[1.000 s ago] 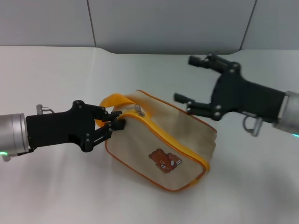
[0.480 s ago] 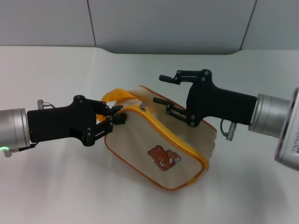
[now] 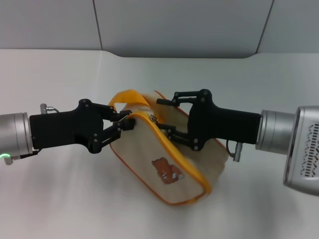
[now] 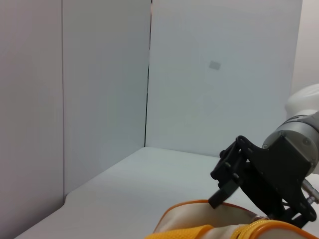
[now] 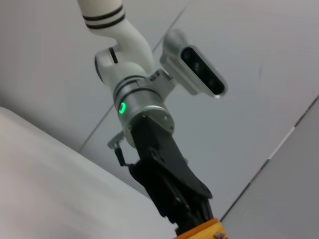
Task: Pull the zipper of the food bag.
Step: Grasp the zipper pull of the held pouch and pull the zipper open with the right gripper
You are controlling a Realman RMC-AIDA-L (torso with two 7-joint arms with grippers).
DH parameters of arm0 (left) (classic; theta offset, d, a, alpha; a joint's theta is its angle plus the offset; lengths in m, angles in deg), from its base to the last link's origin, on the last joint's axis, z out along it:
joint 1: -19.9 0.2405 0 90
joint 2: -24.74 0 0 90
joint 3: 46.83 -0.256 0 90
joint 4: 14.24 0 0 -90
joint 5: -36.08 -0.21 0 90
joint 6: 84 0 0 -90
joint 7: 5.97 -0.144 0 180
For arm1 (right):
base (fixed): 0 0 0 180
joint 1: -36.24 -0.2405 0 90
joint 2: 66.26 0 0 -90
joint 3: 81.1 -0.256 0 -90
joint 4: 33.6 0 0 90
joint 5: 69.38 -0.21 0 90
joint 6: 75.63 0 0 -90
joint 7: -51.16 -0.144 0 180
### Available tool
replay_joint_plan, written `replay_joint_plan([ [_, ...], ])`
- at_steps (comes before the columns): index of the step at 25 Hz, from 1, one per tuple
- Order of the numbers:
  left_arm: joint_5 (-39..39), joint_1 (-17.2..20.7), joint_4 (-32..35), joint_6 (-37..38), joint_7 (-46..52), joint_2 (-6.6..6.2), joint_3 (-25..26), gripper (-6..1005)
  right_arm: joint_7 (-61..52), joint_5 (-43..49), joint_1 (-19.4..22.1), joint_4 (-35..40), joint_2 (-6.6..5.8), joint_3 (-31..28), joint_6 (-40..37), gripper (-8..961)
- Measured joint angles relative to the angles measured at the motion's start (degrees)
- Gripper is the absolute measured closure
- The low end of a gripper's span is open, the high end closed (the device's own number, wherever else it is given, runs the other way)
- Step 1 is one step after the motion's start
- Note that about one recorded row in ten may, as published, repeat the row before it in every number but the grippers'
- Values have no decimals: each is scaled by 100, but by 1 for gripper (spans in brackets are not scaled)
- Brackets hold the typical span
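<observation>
Canvas, beige and boxy with orange-yellow piping and a small brown bear patch, makes up the food bag (image 3: 164, 159) lying tilted on the white desk (image 3: 60, 199) between both arms. The left claw (image 3: 124, 127) is closed tight on the bag's end by the yellow strap loop (image 3: 124, 95). The right claw (image 3: 164, 117) stands spread open over the bag's top, straddling the silver pull tab of the yellow-orange zipper (image 3: 153, 118), holding nothing.
</observation>
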Motion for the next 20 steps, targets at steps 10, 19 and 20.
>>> replay_joint_plan([
  [10,0,-5,37,35,3,-28,29,864,62,-1,-91,-273,0,26,-16,542],
  [19,0,33,88,-28,56,-31,33,865,66,-175,-66,-356,0,12,-16,582],
  [20,-1,34,95,-29,58,-31,33,865,66,-190,-65,-361,0,23,-20,593],
])
